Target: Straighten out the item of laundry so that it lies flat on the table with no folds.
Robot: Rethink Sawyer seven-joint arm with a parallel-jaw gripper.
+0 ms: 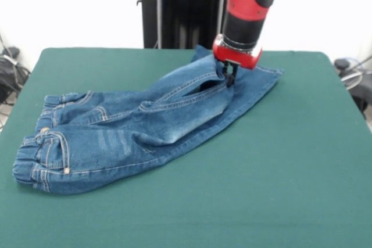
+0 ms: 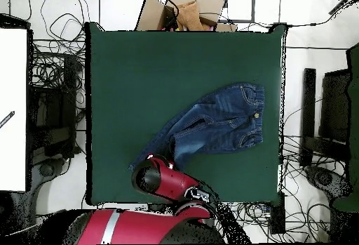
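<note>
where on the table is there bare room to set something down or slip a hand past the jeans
The green table is bare across the whole stretch between the jeans and the edge away from the robot, and also past the leg ends on the side opposite the waistband. It is crowded at the leg ends, where the gripper meets the denim.

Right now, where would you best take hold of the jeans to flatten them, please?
Probably the upper leg's hem end on the jeans, where the end effector sits, coming from above: that leg lies folded across the other, so pulling its end outward should uncross it.
</note>
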